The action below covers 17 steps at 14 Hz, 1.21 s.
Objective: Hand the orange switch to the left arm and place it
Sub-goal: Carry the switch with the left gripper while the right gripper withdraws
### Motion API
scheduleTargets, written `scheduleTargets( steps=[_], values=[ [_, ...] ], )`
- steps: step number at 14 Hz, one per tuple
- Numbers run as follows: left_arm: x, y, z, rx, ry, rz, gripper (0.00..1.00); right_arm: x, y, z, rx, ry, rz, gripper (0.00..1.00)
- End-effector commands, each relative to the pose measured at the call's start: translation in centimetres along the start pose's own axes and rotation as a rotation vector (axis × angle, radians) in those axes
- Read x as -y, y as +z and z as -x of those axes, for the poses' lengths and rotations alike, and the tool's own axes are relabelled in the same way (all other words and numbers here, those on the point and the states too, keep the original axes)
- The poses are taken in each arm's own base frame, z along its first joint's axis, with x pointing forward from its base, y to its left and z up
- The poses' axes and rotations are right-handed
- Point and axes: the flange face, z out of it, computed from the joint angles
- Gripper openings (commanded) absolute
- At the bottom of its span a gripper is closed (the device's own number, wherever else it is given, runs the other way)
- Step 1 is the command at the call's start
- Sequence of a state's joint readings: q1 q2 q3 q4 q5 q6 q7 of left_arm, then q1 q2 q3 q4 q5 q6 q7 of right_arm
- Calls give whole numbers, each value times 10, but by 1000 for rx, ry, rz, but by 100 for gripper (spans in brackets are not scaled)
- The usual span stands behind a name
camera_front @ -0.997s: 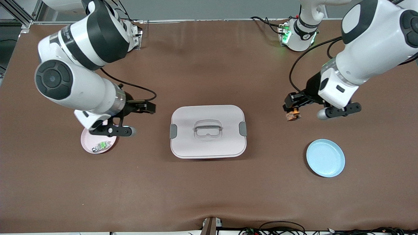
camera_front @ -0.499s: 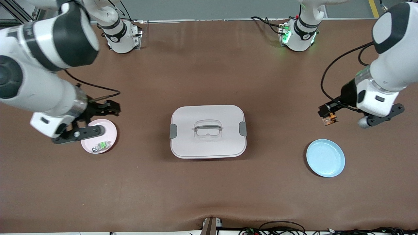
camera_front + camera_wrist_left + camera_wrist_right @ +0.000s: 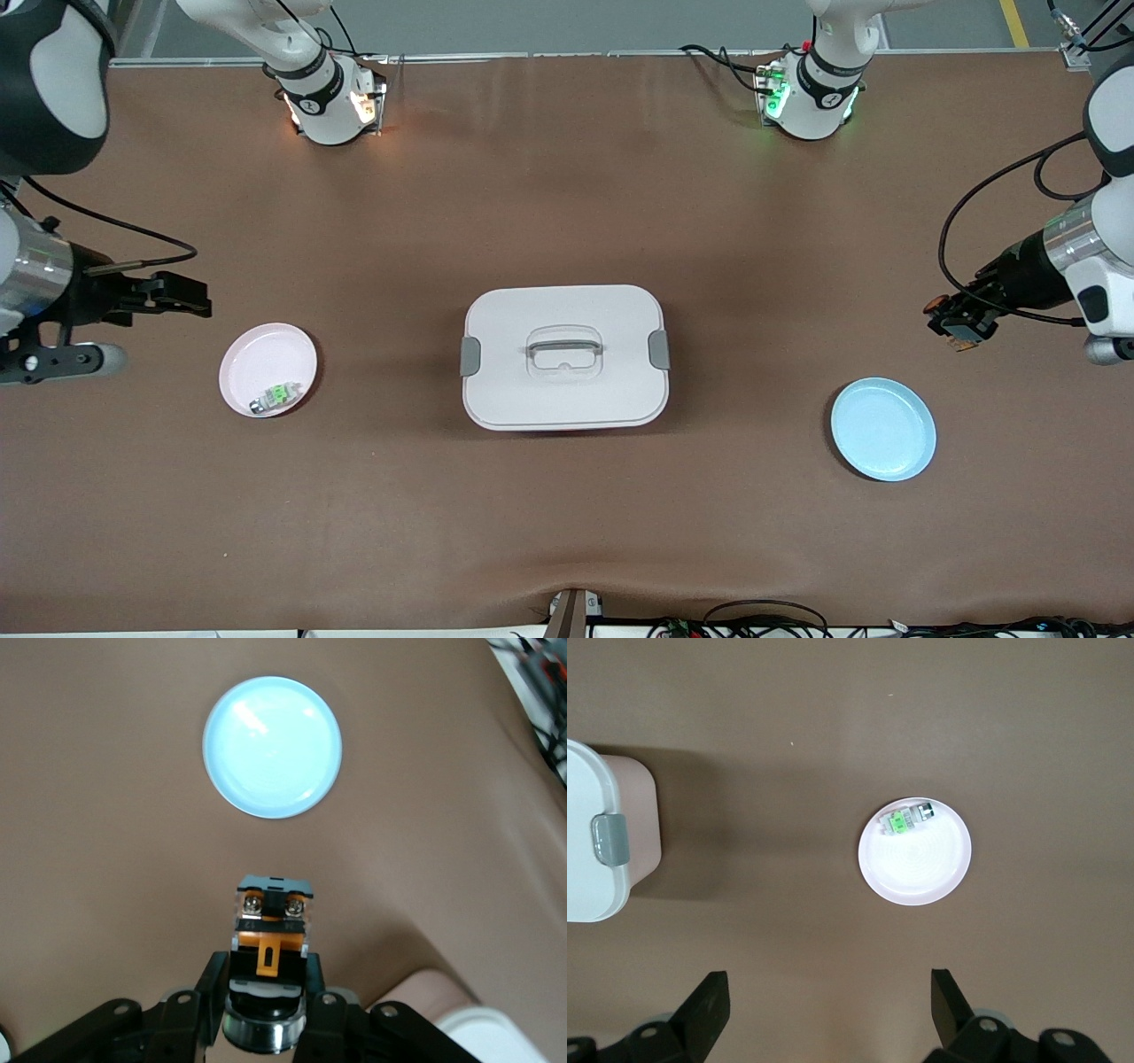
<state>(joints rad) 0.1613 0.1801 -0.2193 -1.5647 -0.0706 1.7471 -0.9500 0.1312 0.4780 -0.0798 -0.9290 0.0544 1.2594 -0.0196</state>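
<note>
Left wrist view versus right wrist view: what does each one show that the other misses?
Only the left wrist view shows the orange switch, clamped in the left hand, with the blue plate on the table below.

Only the right wrist view shows the pink plate with the green-and-silver component lying in it, plus one latch of the white box. The right hand is open and holds nothing.

Both show the brown table from above. Part of the white box appears in both.

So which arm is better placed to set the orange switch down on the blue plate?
Probably the left: its gripper already holds the orange switch above bare table near the blue plate. The right gripper is open by the pink plate.
</note>
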Motion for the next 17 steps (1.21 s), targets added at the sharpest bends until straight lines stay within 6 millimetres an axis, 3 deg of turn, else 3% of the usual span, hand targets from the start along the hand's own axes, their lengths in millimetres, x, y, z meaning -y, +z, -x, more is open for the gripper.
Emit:
scheduleTargets(
  steps=[1, 5, 11, 13, 17],
  values=[
    [-2, 9, -5, -59, -138, -43, 0, -10, 9, 4, 44, 8, 6, 100],
    [-5, 27, -27, -106, -296, -10, 0, -18, 20, 6, 92, 28, 11, 100],
    [-23, 81, -48, -180, -437, 25, 0, -44, 16, 9, 84, 79, 9, 100],
    [-28, 106, -54, -212, -449, 15, 0, -65, 3, 18, 64, 109, 5, 100],
    [-34, 137, -61, -220, -452, 13, 0, -87, -23, 37, 16, 165, 9, 100]
  ],
)
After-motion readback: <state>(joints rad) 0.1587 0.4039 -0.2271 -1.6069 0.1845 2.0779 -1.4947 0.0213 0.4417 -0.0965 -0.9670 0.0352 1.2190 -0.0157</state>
